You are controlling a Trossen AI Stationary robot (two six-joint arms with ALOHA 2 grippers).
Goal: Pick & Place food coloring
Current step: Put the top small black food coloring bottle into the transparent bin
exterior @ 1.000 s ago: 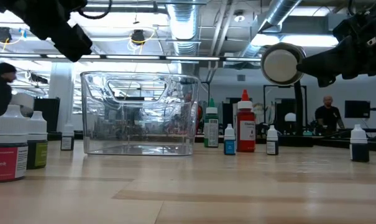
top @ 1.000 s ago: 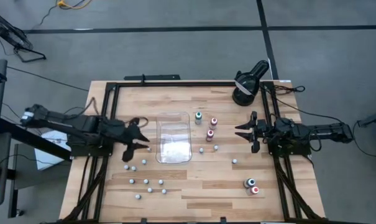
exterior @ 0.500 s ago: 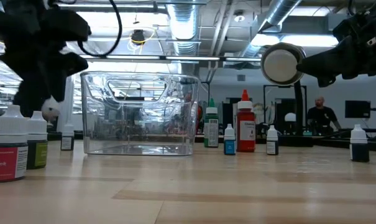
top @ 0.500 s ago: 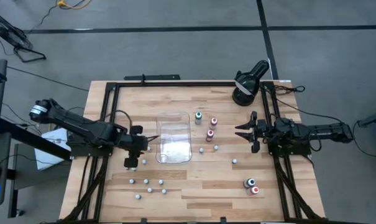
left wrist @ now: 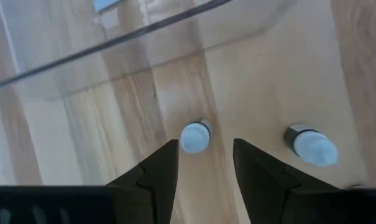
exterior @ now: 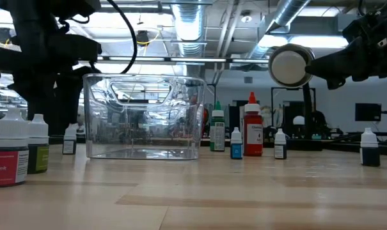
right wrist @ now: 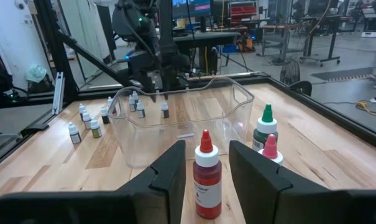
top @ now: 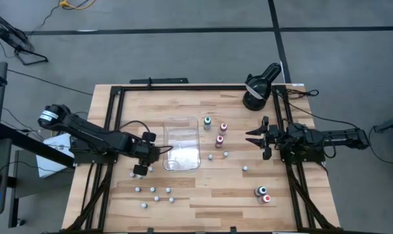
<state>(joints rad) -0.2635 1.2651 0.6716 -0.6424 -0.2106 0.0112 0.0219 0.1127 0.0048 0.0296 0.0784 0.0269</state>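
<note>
Left wrist view: the left gripper, spread, frames a light, tippable white-capped bottle at centre; grasp its cap.

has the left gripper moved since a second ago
Yes. The left gripper has come down beside the clear tray, over a white-capped bottle.

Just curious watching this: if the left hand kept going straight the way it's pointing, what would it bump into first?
Probably the small white-capped bottle standing on the table beside the clear tray. It sits right between the open fingers of the left hand, though how far off is unclear.
</note>
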